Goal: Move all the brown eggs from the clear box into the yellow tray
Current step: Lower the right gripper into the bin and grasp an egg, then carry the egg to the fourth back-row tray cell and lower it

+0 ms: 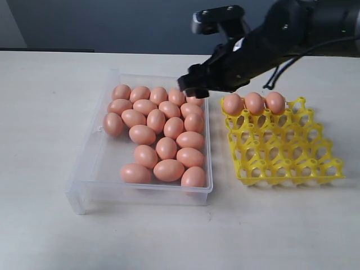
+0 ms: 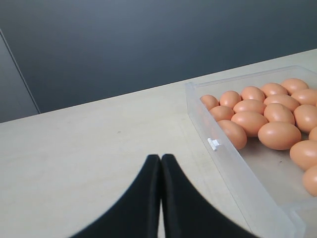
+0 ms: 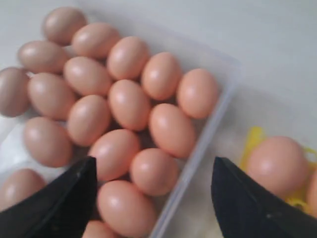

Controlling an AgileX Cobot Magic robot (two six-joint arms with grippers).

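Several brown eggs (image 1: 156,120) lie packed in the clear box (image 1: 90,149) on the left. Three brown eggs (image 1: 254,103) stand in the far row of the yellow tray (image 1: 284,152) on the right. My right gripper (image 1: 194,85) hovers open and empty over the box's far right corner; in its wrist view the gripper (image 3: 153,171) spans the eggs (image 3: 154,171) and the box wall (image 3: 198,156), with a tray egg (image 3: 277,166) beside one finger. My left gripper (image 2: 161,158) is shut and empty over bare table beside the box (image 2: 225,158); it does not show in the exterior view.
The pale table (image 1: 50,95) surrounds box and tray. A narrow strip of table (image 1: 220,152) separates the two. A dark wall (image 1: 112,22) runs along the table's far edge. The tray's other cups (image 1: 287,143) stand empty.
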